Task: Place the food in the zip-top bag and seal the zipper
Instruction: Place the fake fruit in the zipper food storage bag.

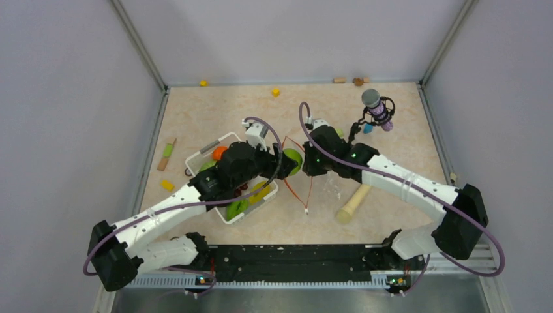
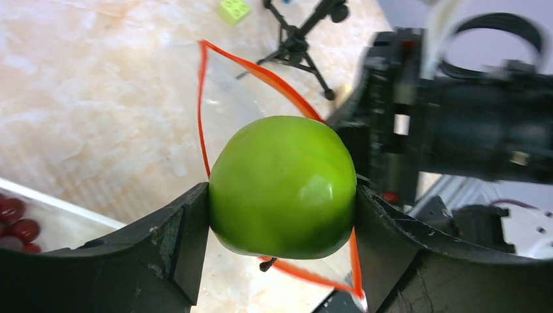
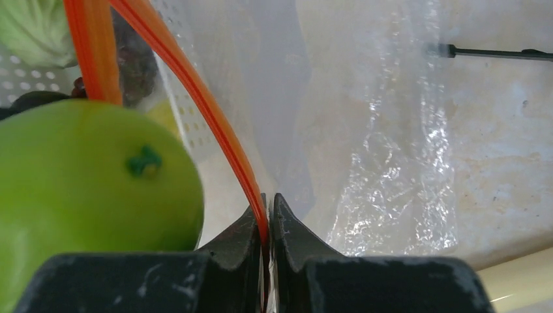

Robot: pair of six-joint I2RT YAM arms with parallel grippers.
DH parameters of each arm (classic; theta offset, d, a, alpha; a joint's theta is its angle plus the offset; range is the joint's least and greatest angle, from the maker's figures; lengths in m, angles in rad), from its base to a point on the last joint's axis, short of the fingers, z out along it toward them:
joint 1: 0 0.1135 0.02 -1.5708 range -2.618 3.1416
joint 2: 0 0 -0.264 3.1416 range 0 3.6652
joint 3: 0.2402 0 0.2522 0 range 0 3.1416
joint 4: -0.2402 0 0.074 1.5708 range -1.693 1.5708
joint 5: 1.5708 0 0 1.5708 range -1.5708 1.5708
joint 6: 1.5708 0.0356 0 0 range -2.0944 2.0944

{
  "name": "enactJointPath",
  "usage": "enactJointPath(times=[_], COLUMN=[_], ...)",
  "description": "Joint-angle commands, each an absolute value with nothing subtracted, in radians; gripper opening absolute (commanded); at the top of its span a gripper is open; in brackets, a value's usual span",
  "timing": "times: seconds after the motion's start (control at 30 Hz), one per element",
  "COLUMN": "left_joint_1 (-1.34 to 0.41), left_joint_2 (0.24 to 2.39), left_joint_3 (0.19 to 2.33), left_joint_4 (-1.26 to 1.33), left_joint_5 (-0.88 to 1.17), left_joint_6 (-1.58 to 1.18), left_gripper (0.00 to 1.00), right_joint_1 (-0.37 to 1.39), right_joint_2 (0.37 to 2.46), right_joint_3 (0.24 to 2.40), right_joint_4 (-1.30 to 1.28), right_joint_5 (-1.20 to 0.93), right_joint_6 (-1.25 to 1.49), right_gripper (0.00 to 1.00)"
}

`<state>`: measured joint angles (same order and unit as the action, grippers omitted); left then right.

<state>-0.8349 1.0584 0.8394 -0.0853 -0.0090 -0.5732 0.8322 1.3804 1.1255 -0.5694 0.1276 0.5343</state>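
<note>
My left gripper (image 2: 282, 195) is shut on a green apple (image 2: 282, 186) and holds it above the table, right at the open mouth of the clear zip-top bag (image 3: 391, 130). The apple also shows in the top view (image 1: 293, 160) and in the right wrist view (image 3: 85, 189). My right gripper (image 3: 269, 207) is shut on the bag's red-orange zipper strip (image 3: 195, 91) and holds that edge up. The zipper forms an open loop in the left wrist view (image 2: 203, 111) and in the top view (image 1: 300, 189). More toy fruit, an orange (image 1: 218, 152), green pieces and dark grapes (image 2: 16, 218), lies in the basket.
The white slotted basket (image 1: 201, 154) stands under my left arm. A beige wooden rod (image 1: 352, 203) lies right of the bag. A microphone on a small tripod (image 1: 377, 111) stands at the back right. Small yellow blocks (image 1: 276, 92) and a stick (image 1: 167, 155) lie around.
</note>
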Motion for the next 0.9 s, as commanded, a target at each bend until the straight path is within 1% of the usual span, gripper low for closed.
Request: enactJointPath(times=[0.0,0.2,0.33,0.4,0.47,0.5,0.6,0.63,0.7,0.73,0.8,0.83,0.87], left_joint_1=[-0.834,-0.834,-0.834,-0.834,-0.835,-0.834,-0.834,-0.834,-0.835,-0.834,-0.834,-0.834,-0.834], left_joint_2=[1.063,1.117,1.152,1.172,1.184,1.188,1.179,1.170,1.151,1.139,1.115,1.103,1.090], left_joint_3=[0.839,0.869,0.885,0.899,0.910,0.915,0.918,0.917,0.917,0.916,0.915,0.918,0.920], left_joint_4=[-0.066,-0.086,-0.120,-0.134,-0.135,-0.136,-0.138,-0.142,-0.161,-0.170,-0.184,-0.193,-0.204], left_joint_5=[-0.149,-0.186,-0.258,-0.250,-0.201,-0.171,-0.094,-0.080,-0.075,-0.072,-0.059,-0.052,-0.046], left_joint_6=[-0.570,-0.587,-0.593,-0.597,-0.596,-0.595,-0.589,-0.590,-0.599,-0.601,-0.594,-0.585,-0.581], left_gripper=[0.19,0.17,0.17,0.18,0.27,0.34,0.69,0.75,0.86,0.89,0.92,0.97,0.97], right_joint_1=[0.842,0.843,0.843,0.843,0.843,0.844,0.842,0.843,0.844,0.843,0.843,0.790,0.835], right_joint_2=[1.306,1.281,1.268,1.267,1.267,1.268,1.272,1.275,1.282,1.286,1.291,1.293,1.294], right_joint_3=[1.164,1.174,1.181,1.179,1.177,1.178,1.176,1.175,1.172,1.171,1.169,1.166,1.166], right_joint_4=[-0.553,-0.544,-0.532,-0.520,-0.513,-0.514,-0.514,-0.514,-0.513,-0.513,-0.512,-0.512,-0.512], right_joint_5=[0.058,-0.047,-0.089,-0.115,-0.112,-0.106,-0.059,-0.044,-0.030,-0.026,-0.023,-0.022,-0.021], right_joint_6=[0.554,0.548,0.541,0.537,0.537,0.540,0.568,0.575,0.585,0.587,0.590,0.591,0.592], right_gripper=[0.06,0.07,0.06,0.06,0.05,0.05,0.04,0.04,0.03,0.03,0.03,0.03,0.03])
